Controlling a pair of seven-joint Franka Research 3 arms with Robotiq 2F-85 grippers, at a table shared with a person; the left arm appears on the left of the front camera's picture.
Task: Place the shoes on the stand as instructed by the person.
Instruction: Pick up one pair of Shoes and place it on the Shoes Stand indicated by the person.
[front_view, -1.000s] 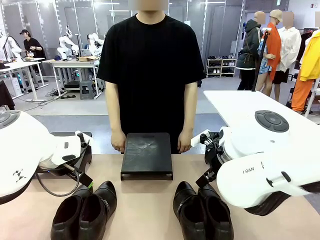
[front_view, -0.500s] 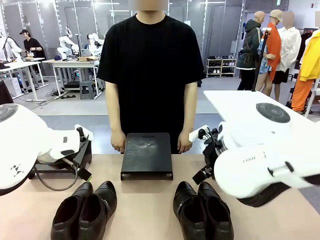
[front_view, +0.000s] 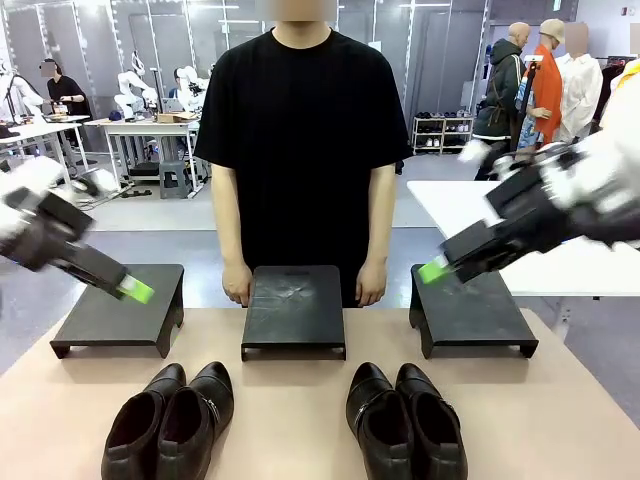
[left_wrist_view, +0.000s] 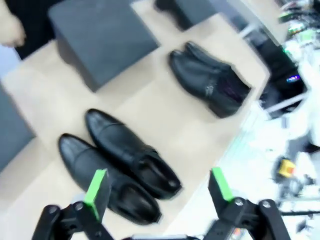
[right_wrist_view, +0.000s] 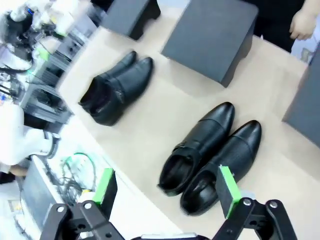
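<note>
Above the table (front_view: 290, 410), grippers (left_wrist_view: 158, 184) (right_wrist_view: 166, 186) wide, empty.

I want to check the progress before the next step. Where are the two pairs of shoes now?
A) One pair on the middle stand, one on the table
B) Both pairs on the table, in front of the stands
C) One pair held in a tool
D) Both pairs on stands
B: the left pair and the right pair both lie on the table, on the robot's side of the middle stand.

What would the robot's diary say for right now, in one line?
left gripper: open, raised, empty | right gripper: open, raised, empty | shoes: both pairs on table | person: hands by middle stand
</note>
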